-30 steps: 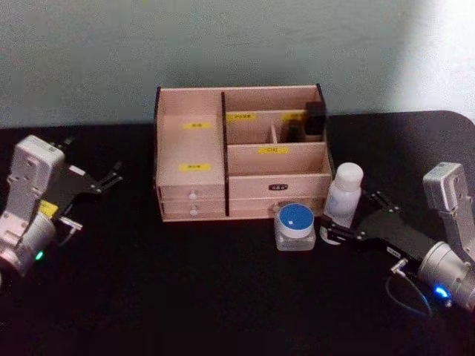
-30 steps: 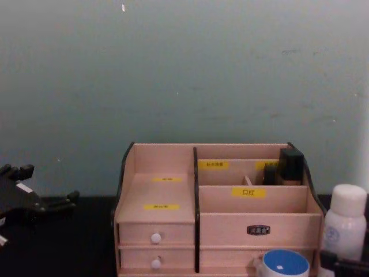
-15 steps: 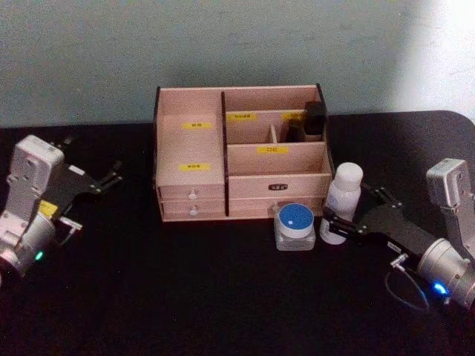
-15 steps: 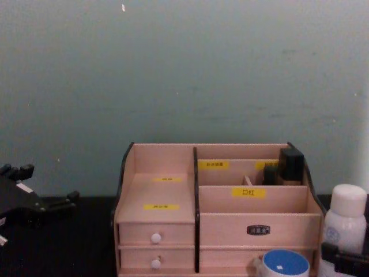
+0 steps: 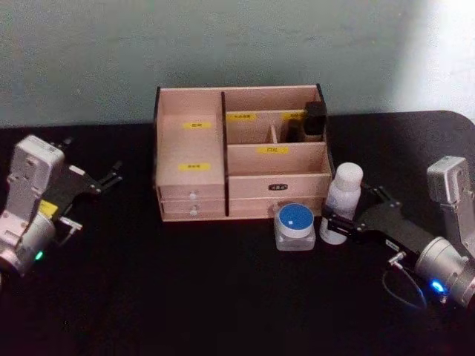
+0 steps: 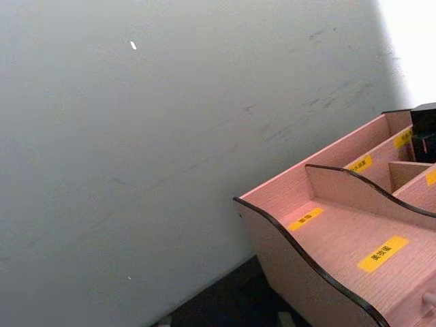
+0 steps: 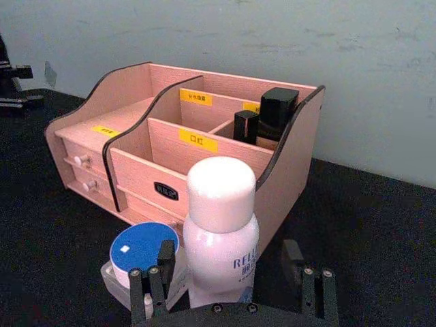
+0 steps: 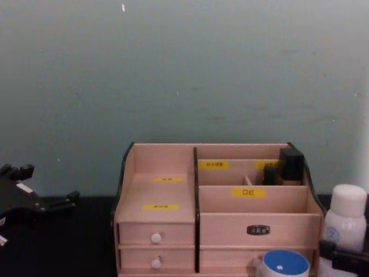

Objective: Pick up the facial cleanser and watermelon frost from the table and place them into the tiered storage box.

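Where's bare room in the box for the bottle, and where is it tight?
Free: tiered storage box left stepped shelves and front-right compartment. Crowded: back-right corner holds dark bottles; before the box, watermelon frost, facial cleanser and right claw bunch together.

**Left arm**
- left wrist housing [image 5: 33, 172]: boxy, silver-grey, rounded corners.
- left joint [image 5: 21, 239]: silver cylinder carrying a small green light [image 5: 38, 256].
- yellow label [image 5: 48, 209]: fixed on the black plate next to the housing.
- left gripper [image 5: 93, 158]: matt black, with thin angular fingers. The chest view shows a small white tag [image 8: 23, 188] on it.

**Right arm**
- right wrist housing [image 5: 450, 187]: the same silver-grey box.
- right joint [image 5: 439, 261]: silver cylinder with a blue light [image 5: 436, 285].
- cable [image 5: 387, 282]: thin and dark, looped, ending at a small silver plug [image 5: 398, 257].
- right gripper [image 5: 350, 208]: flat black body with slim black fingers [image 7: 163, 259], studded with small silver screw heads [image 7: 151, 270].
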